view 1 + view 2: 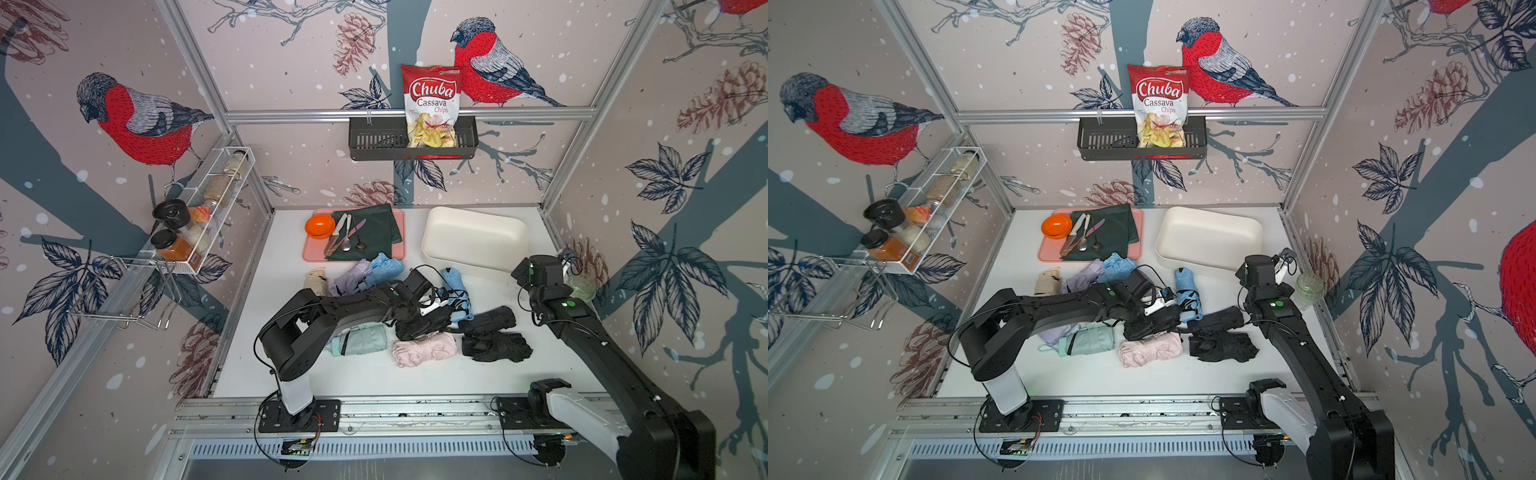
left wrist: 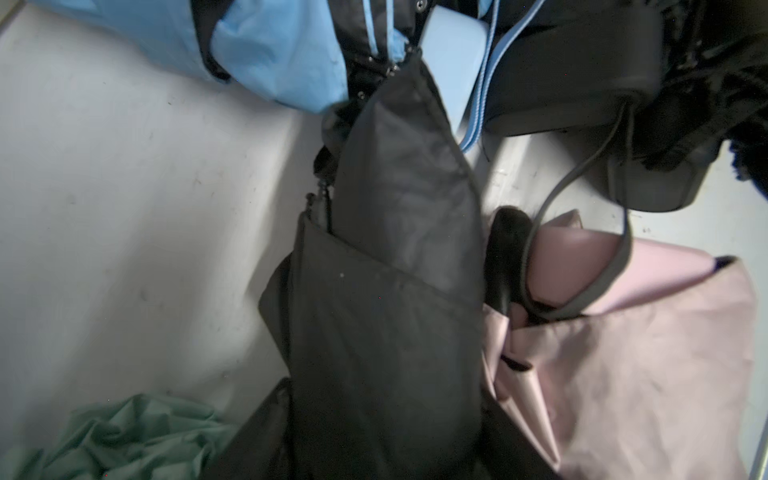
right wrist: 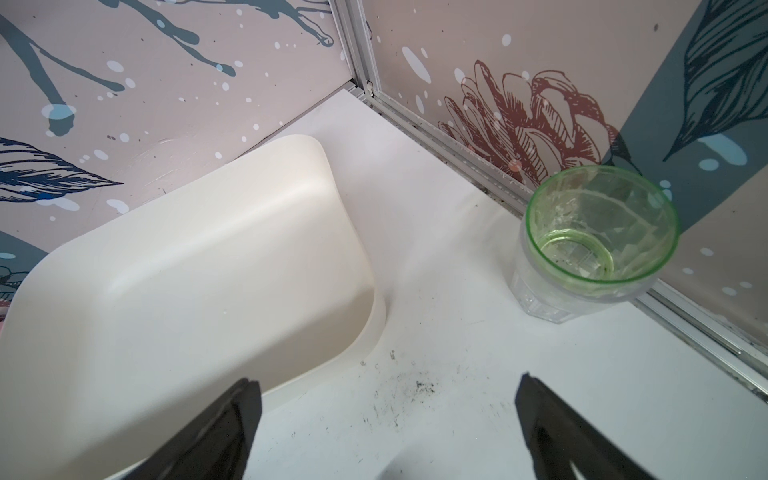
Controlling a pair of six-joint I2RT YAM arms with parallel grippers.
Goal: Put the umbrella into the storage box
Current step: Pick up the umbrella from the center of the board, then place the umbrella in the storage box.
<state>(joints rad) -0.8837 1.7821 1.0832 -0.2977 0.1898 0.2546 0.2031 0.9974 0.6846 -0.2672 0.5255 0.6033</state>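
Several folded umbrellas lie heaped mid-table in both top views. My left gripper [image 1: 415,321] reaches down onto a black umbrella [image 1: 419,329] in the heap. In the left wrist view its dark fabric [image 2: 386,311] fills the space between the jaws, which are closing on it from both sides. A pink umbrella [image 2: 623,374] and a blue one [image 2: 270,50] lie beside it. The cream-white storage box [image 1: 473,241] stands empty at the back right. My right gripper [image 3: 386,380] hovers open over the bare table, just off the storage box [image 3: 187,270] rim.
A green glass [image 3: 598,237] stands by the right wall, close to my right gripper. The pink tray [image 1: 311,254] with cutlery, a cloth and an orange bowl is at the back left. A black wall basket [image 1: 374,141] holds a chips bag. A wire spice rack [image 1: 199,216] hangs on the left wall.
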